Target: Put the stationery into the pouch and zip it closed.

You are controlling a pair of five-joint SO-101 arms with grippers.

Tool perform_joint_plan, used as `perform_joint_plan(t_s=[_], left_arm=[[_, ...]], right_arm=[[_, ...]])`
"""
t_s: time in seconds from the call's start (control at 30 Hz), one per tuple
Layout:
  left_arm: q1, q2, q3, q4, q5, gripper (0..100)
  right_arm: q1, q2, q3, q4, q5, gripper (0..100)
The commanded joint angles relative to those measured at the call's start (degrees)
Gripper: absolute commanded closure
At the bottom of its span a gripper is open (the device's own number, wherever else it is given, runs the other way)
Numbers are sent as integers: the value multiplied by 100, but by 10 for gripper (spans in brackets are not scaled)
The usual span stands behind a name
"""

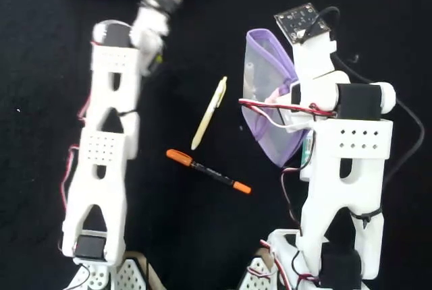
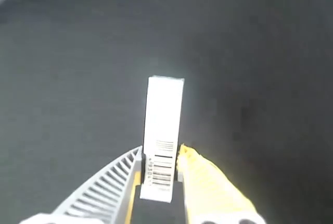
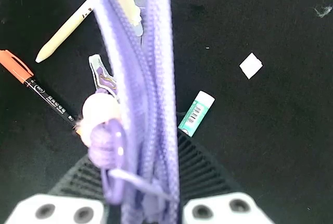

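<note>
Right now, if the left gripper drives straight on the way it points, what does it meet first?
Nothing stands in the way: the left gripper, shut on a white block, points at the black table. The block's far end would probably touch it first; depth is unclear.

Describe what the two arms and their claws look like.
Both the left arm and right arm are white plastic with black servo blocks and dot-perforated plates; red and black cables run alongside. The left claw pairs a white ribbed finger with a yellow one. The right claw has dark ribbed fingers on a white base.
</note>
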Motion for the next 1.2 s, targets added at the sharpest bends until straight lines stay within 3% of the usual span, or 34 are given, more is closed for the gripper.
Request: perform_joint_plan(t_s=[0.0, 0.37, 0.67, 0.93, 1.17], left_arm=[[-145, -1020, -154, -88, 396, 970], [136, -2857, -154, -70, 1758, 970], [813, -4097, -145, -62, 2910, 970], [1578, -4659, -154, -105, 3552, 971], [2281, -5134, -154, -70, 3578, 971]], right_arm=[[-185, -57, -233, 35, -158, 987], [-967, -57, -233, 149, -457, 987], [-976, -57, -233, 123, -457, 987], [-976, -57, -233, 114, -457, 987], [-958, -57, -242, 35, -422, 987]])
